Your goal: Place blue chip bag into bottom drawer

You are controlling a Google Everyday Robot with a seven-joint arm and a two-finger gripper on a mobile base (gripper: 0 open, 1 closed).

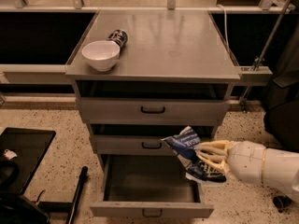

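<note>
The blue chip bag [187, 148] is a crinkled dark blue foil bag with white print. My gripper [211, 157] comes in from the right on a white arm and is shut on it. I hold the bag in the air over the right side of the bottom drawer [152, 209], in front of the middle drawer's right end. The bottom drawer is pulled out and open, and its inside looks bare. Its small dark handle shows on the front panel.
A white bowl [100, 55] and a small dark patterned can [117, 37] sit on the cabinet top at the left. The top drawer [153, 110] and middle drawer [135, 144] are closed. A black base part [21, 157] and a dark pole [77, 195] stand at the lower left.
</note>
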